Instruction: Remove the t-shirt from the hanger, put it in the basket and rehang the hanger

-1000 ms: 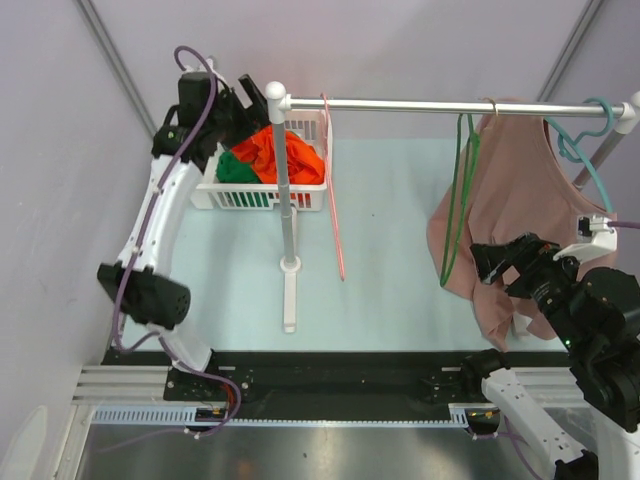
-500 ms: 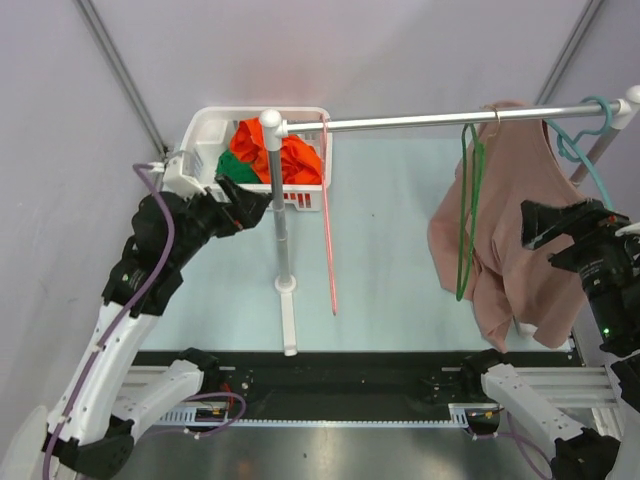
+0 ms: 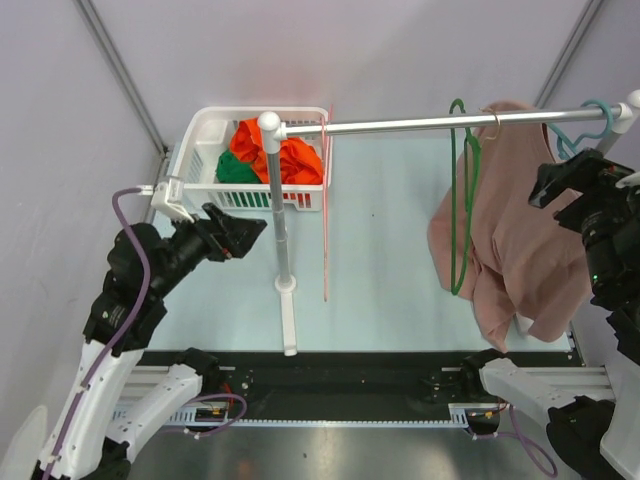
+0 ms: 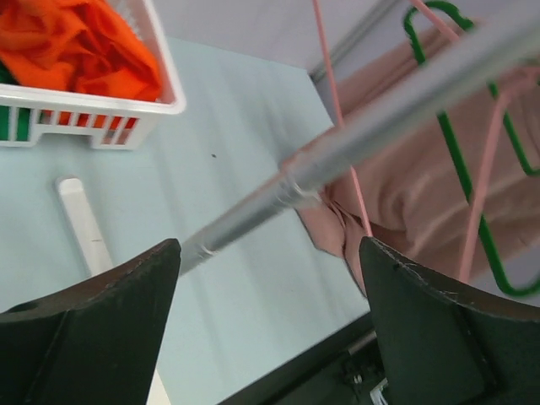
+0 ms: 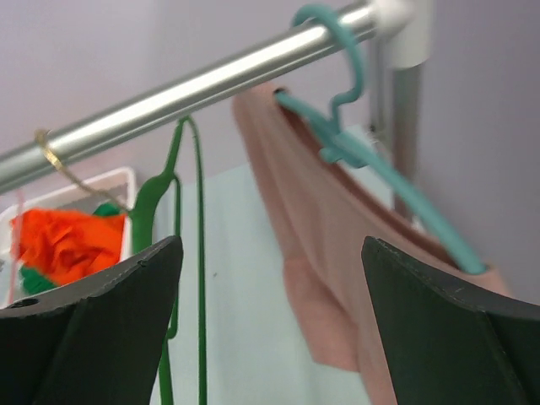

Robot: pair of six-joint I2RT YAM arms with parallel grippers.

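A pink t-shirt (image 3: 510,240) hangs at the right end of the metal rail (image 3: 400,124). In the right wrist view the shirt (image 5: 308,211) drapes over a teal hanger (image 5: 371,156) hooked on the rail. My right gripper (image 3: 558,186) is open and empty, just right of the shirt and near the rail's end; the shirt lies ahead between its fingers (image 5: 272,253). My left gripper (image 3: 250,226) is open and empty, left of the rack's post, pointing toward the rail (image 4: 380,126) and the distant shirt (image 4: 422,194).
An empty green hanger (image 3: 460,200) hangs just left of the shirt. An empty pink hanger (image 3: 326,200) hangs near the post (image 3: 277,200). A white basket (image 3: 205,150) with orange and green clothes stands at the back left. A gold hook (image 5: 51,148) sits on the rail.
My left arm pulled back from the basket to the near left. My right gripper rose from the shirt's lower part to beside the rail's right end. The hangers swung.
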